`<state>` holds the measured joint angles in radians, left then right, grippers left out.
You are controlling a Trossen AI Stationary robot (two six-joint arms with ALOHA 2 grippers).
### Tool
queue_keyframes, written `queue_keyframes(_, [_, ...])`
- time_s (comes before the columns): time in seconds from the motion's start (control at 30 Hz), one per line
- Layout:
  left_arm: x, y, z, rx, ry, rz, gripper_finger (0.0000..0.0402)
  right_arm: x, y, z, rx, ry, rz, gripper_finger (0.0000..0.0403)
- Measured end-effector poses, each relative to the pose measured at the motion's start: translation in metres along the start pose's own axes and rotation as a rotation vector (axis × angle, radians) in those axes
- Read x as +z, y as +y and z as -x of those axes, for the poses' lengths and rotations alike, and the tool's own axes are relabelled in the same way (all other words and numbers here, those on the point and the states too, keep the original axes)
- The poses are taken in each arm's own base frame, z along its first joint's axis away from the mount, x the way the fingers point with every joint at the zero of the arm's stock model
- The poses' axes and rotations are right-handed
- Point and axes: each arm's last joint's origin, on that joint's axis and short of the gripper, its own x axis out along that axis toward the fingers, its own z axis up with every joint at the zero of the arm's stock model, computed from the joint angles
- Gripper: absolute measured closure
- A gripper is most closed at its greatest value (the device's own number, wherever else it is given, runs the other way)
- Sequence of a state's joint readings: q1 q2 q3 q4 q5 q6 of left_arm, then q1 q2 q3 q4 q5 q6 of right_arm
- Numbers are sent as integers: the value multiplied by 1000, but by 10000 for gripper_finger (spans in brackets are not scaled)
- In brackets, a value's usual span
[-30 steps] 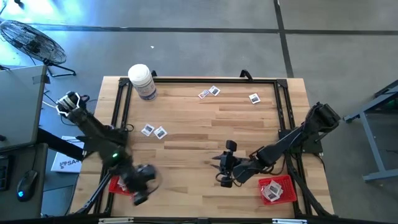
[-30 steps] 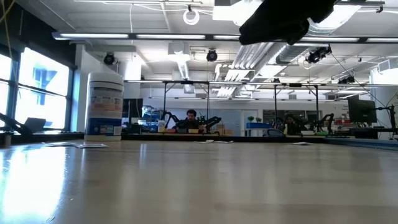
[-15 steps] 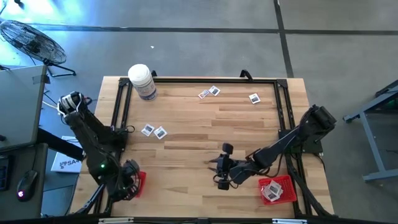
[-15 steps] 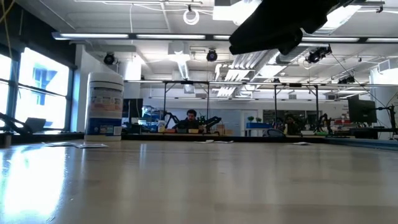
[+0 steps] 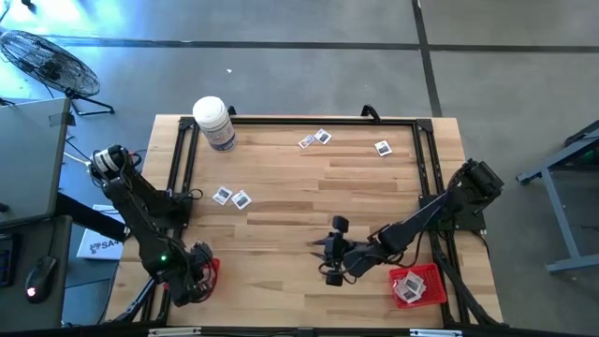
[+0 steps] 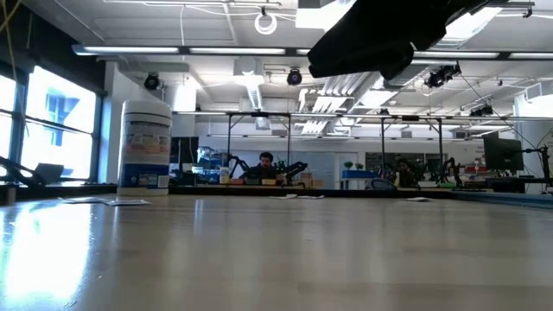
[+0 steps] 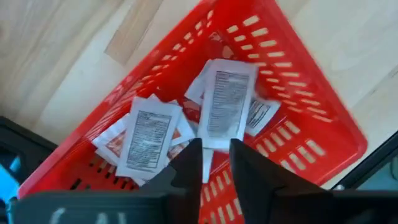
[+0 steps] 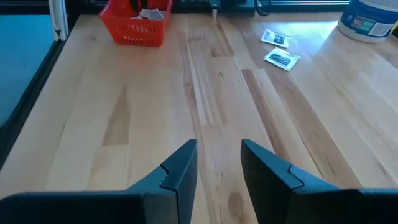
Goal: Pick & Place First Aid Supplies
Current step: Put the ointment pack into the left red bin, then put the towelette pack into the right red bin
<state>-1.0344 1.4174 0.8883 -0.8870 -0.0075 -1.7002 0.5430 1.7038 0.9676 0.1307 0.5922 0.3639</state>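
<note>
Packets in the red basket, more loose on the wood.

We see white packets (image 7: 225, 106) piled in the left red basket (image 7: 298, 118), one just ahead of the left gripper (image 7: 216, 163), fingers slightly apart. Two packets (image 5: 231, 197) lie mid-left, three near the far edge well to the right of the white bottle (image 5: 214, 123). The right gripper (image 5: 329, 257) hovers open over bare butcher-block table (image 5: 281, 234), with free space all around it.
</note>
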Motion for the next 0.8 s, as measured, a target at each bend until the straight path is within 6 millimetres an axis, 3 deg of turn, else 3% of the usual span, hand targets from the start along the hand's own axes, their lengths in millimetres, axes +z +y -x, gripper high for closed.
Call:
queue_keyframes(0.23, [1,6,9,31,225,37,294,1,-2,-1,-4,-4,-1,285])
queue_keyframes(0.33, [8,4,20,-8,207,44,294,1,-2,-1,-6,-7,-2,285])
queue_keyframes(0.63, [45,-5,60,-81,-106,-71,293,2,-3,-2,-10,-8,-8,285])
queue_keyframes(0.8, [80,3,62,10,-395,-19,293,2,-3,-2,-11,-8,-42,285])
